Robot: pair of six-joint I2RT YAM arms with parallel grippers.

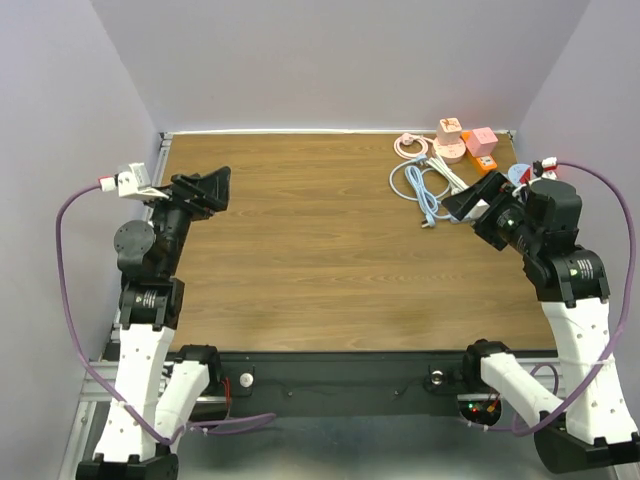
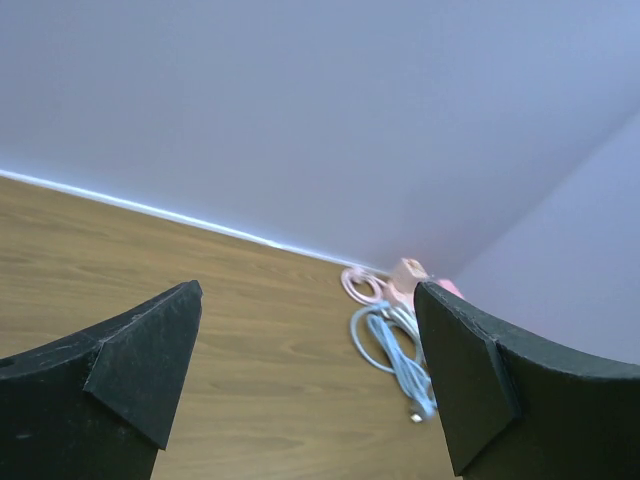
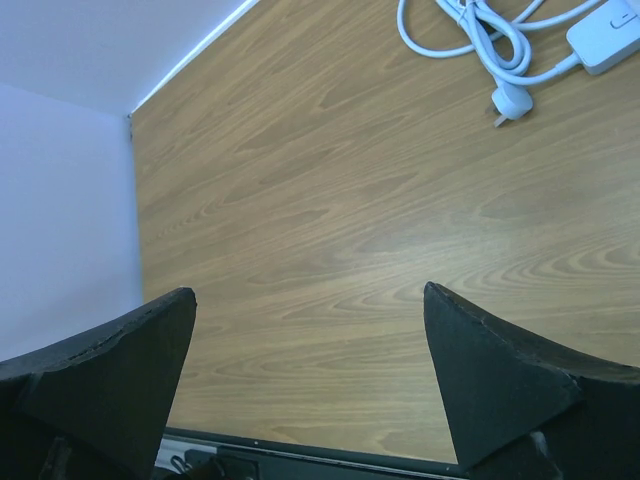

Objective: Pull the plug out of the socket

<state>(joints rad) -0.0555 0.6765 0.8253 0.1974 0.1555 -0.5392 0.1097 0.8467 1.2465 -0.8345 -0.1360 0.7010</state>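
A pink socket block (image 1: pixel 450 150) lies at the table's back right with a pink plug (image 1: pixel 449 127) seated in it. A second pink plug (image 1: pixel 482 138) sits on an orange block (image 1: pixel 487 158) beside it. The pink block also shows small in the left wrist view (image 2: pixel 408 275). My left gripper (image 1: pixel 215 188) is open and empty at the far left, raised over the table, far from the socket. My right gripper (image 1: pixel 462 203) is open and empty just in front of the cables, near the socket. Both wrist views show spread jaws, left (image 2: pixel 305 292) and right (image 3: pixel 308 292).
A pink coiled cable (image 1: pixel 410 146), a white cable coil (image 1: pixel 412 180) and a light blue cable (image 1: pixel 428 197) lie in front of the socket. The right wrist view shows a white cable (image 3: pixel 480 35), its plug end (image 3: pixel 505 108) and a white box (image 3: pixel 605 45). Grey walls enclose the table.
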